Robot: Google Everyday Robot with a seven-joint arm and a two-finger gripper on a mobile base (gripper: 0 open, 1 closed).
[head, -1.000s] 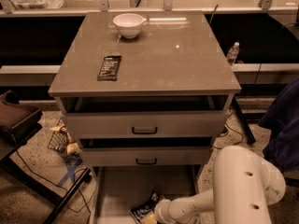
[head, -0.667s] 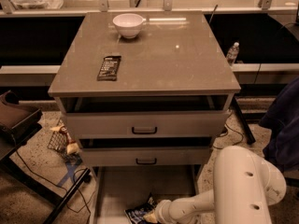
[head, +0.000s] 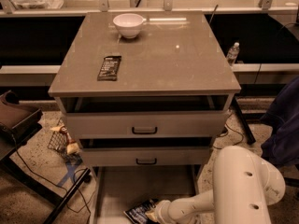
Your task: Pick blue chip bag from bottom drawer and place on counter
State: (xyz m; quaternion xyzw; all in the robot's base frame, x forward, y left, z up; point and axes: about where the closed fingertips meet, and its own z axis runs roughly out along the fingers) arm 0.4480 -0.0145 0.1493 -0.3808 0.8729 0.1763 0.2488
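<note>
Foil, dark blue and crinkled, with pale lettering: the blue chip bag (head: pixel 138 213) lies flat on the pale floor of the pulled-out bottom drawer (head: pixel 145 185). The gripper (head: pixel 152 214) sits at the bag's right edge; whether it grips, I cannot tell.

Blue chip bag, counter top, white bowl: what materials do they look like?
Small crinkled dark-blue chip bag: likely foil or plastic film, creased with pale print. Large grey-brown counter: smooth glossy laminate or stone, unclear which; shows light glints. Small white round bowl: probably glazed ceramic or plastic. White claw sits at the bag in the pale bottom drawer.
</note>
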